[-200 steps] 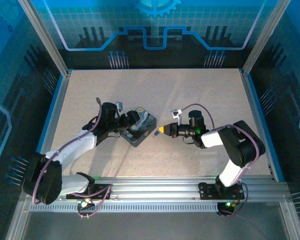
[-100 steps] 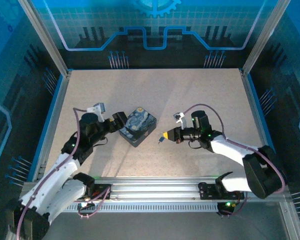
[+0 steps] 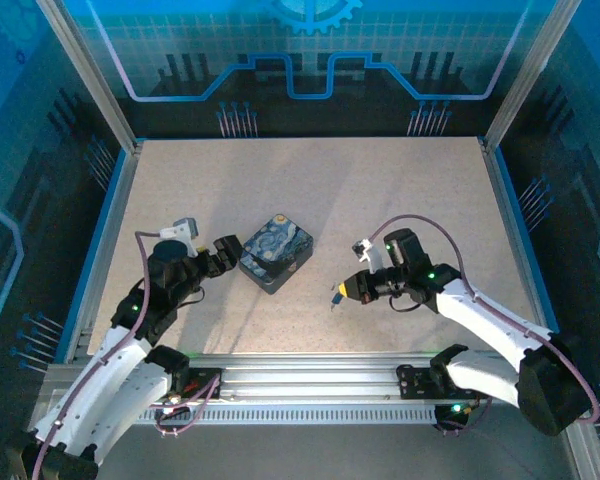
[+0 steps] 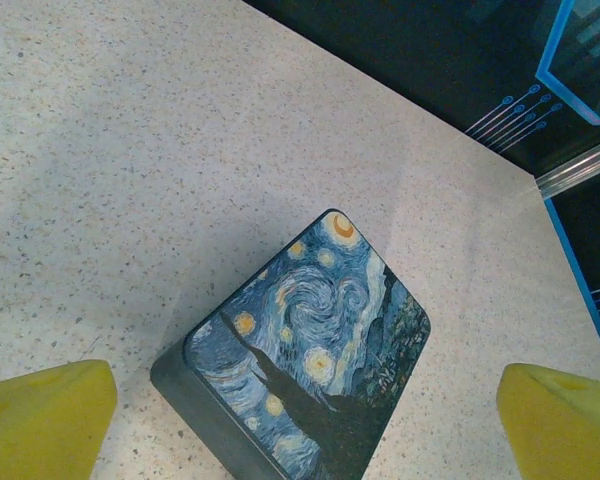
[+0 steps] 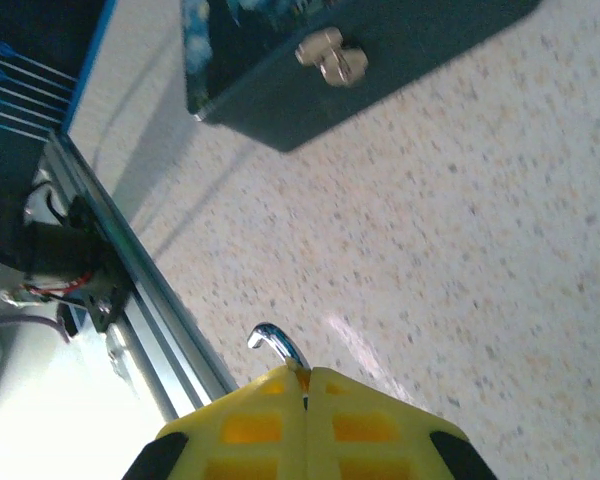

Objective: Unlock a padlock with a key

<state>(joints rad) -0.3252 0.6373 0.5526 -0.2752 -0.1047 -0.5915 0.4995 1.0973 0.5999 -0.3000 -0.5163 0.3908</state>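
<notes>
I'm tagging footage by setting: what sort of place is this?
Likely a lab or demo robot cell: the left arm and right arm on an aluminium rail, a speckled table, blue circuit-print walls around it.

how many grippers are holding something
1: the right gripper, shut on a hooked silver piece. The left gripper is open, near the case.

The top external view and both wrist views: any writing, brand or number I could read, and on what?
No readable text anywhere.
Dark blue and yellow swirl-printed rectangular case: night-sky picture, no words.
Its small silvery clasp: no legible mark.
Blue back wall: gear shape and line patterns, no letters.
Tiny blue padlock with a silvery shackle, pinched in the right tool: blurred, no legible mark.
</notes>
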